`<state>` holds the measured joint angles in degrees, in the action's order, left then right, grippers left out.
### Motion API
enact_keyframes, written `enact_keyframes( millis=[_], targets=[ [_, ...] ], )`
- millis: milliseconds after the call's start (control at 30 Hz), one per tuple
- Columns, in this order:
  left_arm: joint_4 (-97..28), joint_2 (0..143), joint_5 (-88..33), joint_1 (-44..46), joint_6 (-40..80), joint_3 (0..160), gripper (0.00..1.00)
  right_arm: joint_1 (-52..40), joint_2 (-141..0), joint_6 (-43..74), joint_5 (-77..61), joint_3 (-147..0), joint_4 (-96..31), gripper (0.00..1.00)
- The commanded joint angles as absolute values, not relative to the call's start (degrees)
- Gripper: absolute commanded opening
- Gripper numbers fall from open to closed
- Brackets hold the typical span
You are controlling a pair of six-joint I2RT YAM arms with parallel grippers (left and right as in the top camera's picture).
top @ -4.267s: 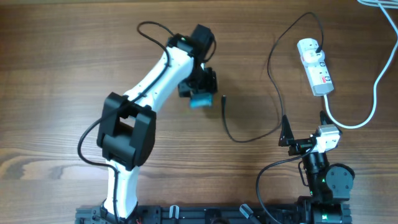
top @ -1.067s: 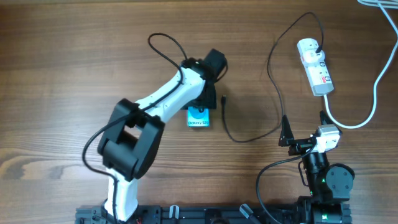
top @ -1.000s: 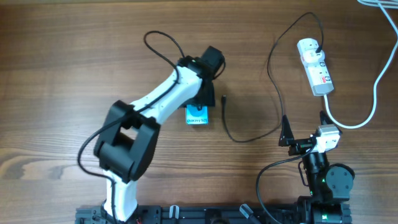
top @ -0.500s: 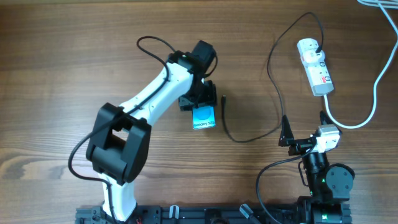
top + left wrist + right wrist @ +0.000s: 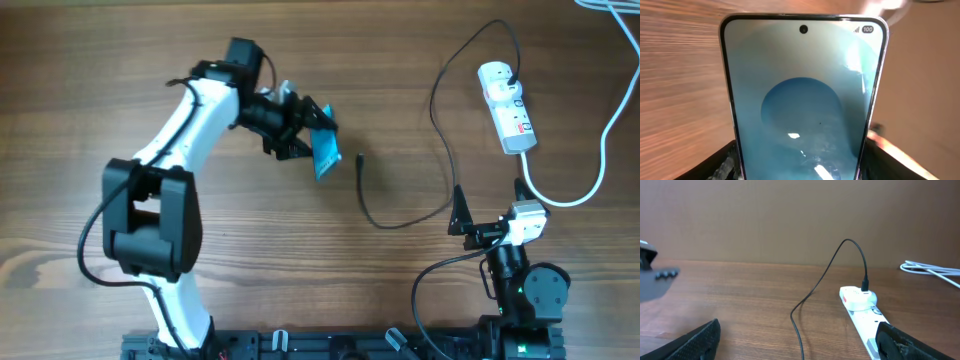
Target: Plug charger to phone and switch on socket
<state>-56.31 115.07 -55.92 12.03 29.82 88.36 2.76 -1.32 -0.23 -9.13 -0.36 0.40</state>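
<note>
One phone (image 5: 326,155), tilted and seemingly lifted, clamped in left gripper (image 5: 310,140), just left of charger tip (image 5: 359,159); right gripper (image 5: 489,205) fingers wide apart.

Shiny glass, matt plastic, streaky wood

The phone (image 5: 802,90) clamped in the left gripper (image 5: 801,145) has a smooth, glossy glass front that throws back light streaks, plus a thin shiny rim that looks metallic. The fingers (image 5: 725,165) either side of it are matt black plastic, a bit grainy. Under that hand, the table (image 5: 80,60) is brown wood, or wood-look, with fine streaky grain and a soft satin sheen. The left arm's shell (image 5: 190,110) is smooth white plastic with matt black joints. Out ahead of the right gripper (image 5: 797,335) and its matt black fingers (image 5: 695,340), the socket (image 5: 862,310) is smooth, slightly shiny white plastic. The charger (image 5: 810,297) is a thin matt black rubbery-looking lead, and the white cord (image 5: 930,269) looks smooth.
</note>
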Motion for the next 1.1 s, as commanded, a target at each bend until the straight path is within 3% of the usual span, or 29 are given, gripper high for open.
enact_keyframes(
  millis=[0, 267, 500, 533, 633, 767, 900, 1000, 1067],
  targets=[
    [-55.2, 113.6, -75.8, 8.1, 28.8, 89.5, 0.65, 2.4, -1.2, 0.4, -8.7, -0.3, 0.6, 1.0],
    [-54.8, 113.6, -89.5, 5.5, 28.8, 89.5, 0.65, 2.4, -1.2, 0.4, -8.6, -0.3, 0.6, 1.0],
    [-54.8, 113.6, -90.3, 5.2, 30.9, 89.5, 0.66, 2.4, -1.2, 3.0, -10.9, -0.3, 1.3, 1.0],
    [-54.8, 113.6, -90.3, 5.1, 30.9, 89.5, 0.66, 2.4, -1.2, 6.6, -13.2, -0.3, 1.7, 1.0],
    [-54.5, 113.6, -90.3, 4.7, 30.9, 89.5, 0.66, 2.4, -1.3, 33.2, -29.4, -0.3, 1.9, 1.0],
    [-54.4, 113.6, -90.3, 4.6, 31.0, 89.5, 0.66, 2.4, -1.3, 66.4, -28.8, -0.3, 5.8, 1.0],
    [-54.2, 113.6, -90.1, 4.6, 31.6, 89.5, 0.66, 2.4, -1.3, 64.5, -32.3, -1.7, 22.2, 1.0],
    [-51.3, 113.6, -90.0, 4.6, 36.3, 89.5, 0.65, 2.4, -3.1, 59.3, -32.9, -9.8, 14.8, 0.99],
    [-48.0, 113.6, -89.9, 4.6, 43.4, 89.5, 0.65, 2.4, -8.9, 47.2, -33.1, -21.6, 0.1, 0.99]
  ],
)
